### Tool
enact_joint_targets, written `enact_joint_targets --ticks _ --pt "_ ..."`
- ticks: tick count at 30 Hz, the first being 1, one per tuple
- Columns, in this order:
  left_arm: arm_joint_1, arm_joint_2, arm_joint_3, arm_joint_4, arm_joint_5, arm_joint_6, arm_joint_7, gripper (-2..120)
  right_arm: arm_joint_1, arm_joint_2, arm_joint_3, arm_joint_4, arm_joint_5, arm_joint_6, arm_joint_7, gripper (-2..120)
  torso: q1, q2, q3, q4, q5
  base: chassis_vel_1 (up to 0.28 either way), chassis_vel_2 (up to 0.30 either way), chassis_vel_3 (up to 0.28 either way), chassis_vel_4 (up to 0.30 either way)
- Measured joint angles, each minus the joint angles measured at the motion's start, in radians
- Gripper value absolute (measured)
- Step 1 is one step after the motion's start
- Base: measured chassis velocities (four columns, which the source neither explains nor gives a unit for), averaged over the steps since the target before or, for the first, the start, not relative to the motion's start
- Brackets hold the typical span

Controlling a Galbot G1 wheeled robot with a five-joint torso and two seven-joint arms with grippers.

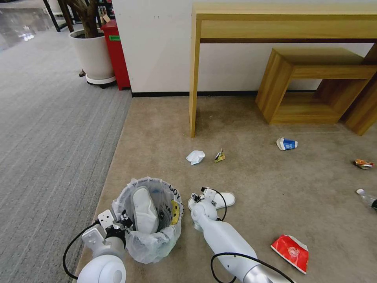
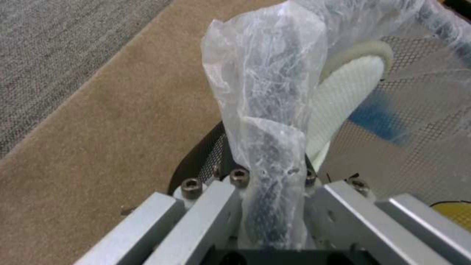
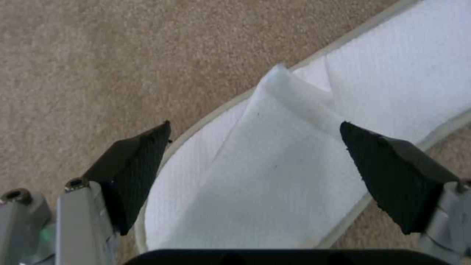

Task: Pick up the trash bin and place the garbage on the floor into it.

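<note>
Now wide open right gripper [image 3: 255, 162] over slipper [image 3: 275, 173] beside trash bin [image 1: 151, 220], left gripper [image 2: 275, 206] pinching bin rim; could slip if grabbed off-center.

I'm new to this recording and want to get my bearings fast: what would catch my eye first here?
The trash bin at lower left, a white slipper standing in it, its bagged rim pinched by the left gripper. Beside it, the right gripper hovers open over a second slipper on the floor. Farther out lie a tissue, a paper cup and a red snack bag.
</note>
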Motion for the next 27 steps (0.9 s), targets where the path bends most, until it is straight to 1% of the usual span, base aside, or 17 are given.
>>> enact_joint_targets --ticks 2,3,4,7,8,10,11,20,22,23,26,27 --pt "0.000 0.000 0.003 0.000 0.000 0.000 0.001 1 0.010 0.010 0.005 -0.018 -0.006 0.002 -0.004 88 0.000 0.000 0.000 0.0000 0.0000 0.000 0.000 0.000 0.000" --pt "-0.001 0.001 0.004 0.001 0.000 0.000 0.001 1 0.014 0.016 0.006 -0.025 -0.008 0.002 -0.006 84 0.000 0.000 0.000 0.0001 0.0000 0.000 0.000 0.000 0.000" --pt "-0.001 0.001 0.004 0.001 0.000 0.000 0.001 1 0.014 0.016 0.006 -0.025 -0.008 0.002 -0.006 84 0.000 0.000 0.000 0.0001 0.0000 0.000 0.000 0.000 0.000" --pt "-0.004 0.001 0.004 0.000 -0.002 0.000 0.001 1 0.016 0.025 0.008 -0.041 -0.015 0.000 -0.009 76 0.000 0.000 0.000 0.0001 0.0000 0.000 0.000 0.000 0.000" --pt "-0.004 0.001 0.004 0.000 -0.002 0.000 0.001 1 0.016 0.025 0.008 -0.041 -0.015 0.000 -0.009 76 0.000 0.000 0.000 0.0001 0.0000 0.000 0.000 0.000 0.000" --pt "-0.006 0.000 0.005 0.000 -0.003 0.000 0.001 1 0.012 0.025 0.012 -0.050 -0.018 -0.002 -0.014 64 0.000 0.000 0.000 0.0000 0.0000 0.000 0.000 0.000 0.000" --pt "-0.007 -0.001 0.006 0.001 -0.003 -0.001 0.001 1 0.008 0.025 0.014 -0.055 -0.021 -0.002 -0.017 61 0.000 0.000 0.000 0.0000 0.0000 0.000 0.000 0.000 0.000" --pt "-0.009 -0.004 0.012 0.010 -0.001 -0.006 0.001 1 -0.021 0.004 0.023 -0.057 -0.037 0.000 -0.033 52 0.000 0.000 0.000 0.0001 0.0001 0.000 0.000 0.000 0.000" --pt "-0.013 -0.008 0.015 0.019 0.003 -0.007 0.002 1 -0.042 -0.010 0.019 -0.032 -0.039 0.001 -0.032 44 0.000 0.000 0.000 0.0000 0.0001 0.000 0.000 0.000 0.000" --pt "-0.013 -0.008 0.015 0.019 0.003 -0.007 0.002 1 -0.042 -0.010 0.019 -0.032 -0.039 0.001 -0.032 44 0.000 0.000 0.000 0.0000 0.0001 0.000 0.000 0.000 0.000" --pt "-0.015 -0.011 0.020 0.025 0.006 -0.010 0.002 1 -0.064 -0.032 0.010 -0.001 -0.042 0.000 -0.031 29 0.000 0.000 0.000 0.0001 0.0002 0.000 0.000 0.000 0.000" --pt "-0.015 -0.011 0.020 0.025 0.006 -0.010 0.002 1 -0.064 -0.032 0.010 -0.001 -0.042 0.000 -0.031 29 0.000 0.000 0.000 0.0001 0.0002 0.000 0.000 0.000 0.000"
